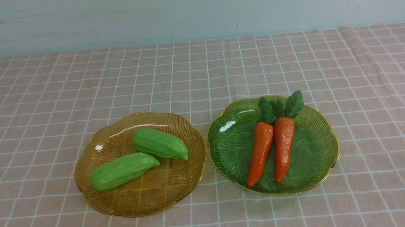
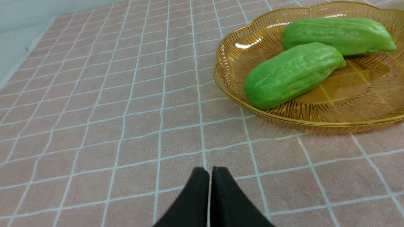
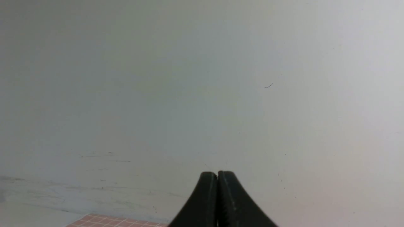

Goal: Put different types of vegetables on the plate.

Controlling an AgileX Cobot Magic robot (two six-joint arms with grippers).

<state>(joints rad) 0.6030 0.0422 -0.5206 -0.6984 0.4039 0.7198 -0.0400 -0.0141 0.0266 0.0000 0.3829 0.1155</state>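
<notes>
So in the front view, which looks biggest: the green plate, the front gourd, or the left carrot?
1. Green plate, clearly largest.
2. Front gourd and left carrot: similar length, gourd thicker; too close to rank.

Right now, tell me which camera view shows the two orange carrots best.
The front view: both glossy orange carrots with green leafy tops lie side by side, unobstructed, on the green ribbed glass plate. The left wrist view shows only the gourds' amber plate; the right wrist view faces the wall.

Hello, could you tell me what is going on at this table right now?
Nothing is being handled yet. Two green gourds lie on the amber plate, and two carrots lie on the green plate, so each plate holds one type only. The left pincer is shut and empty above the cloth; the right pincer is shut, facing the wall.
</notes>
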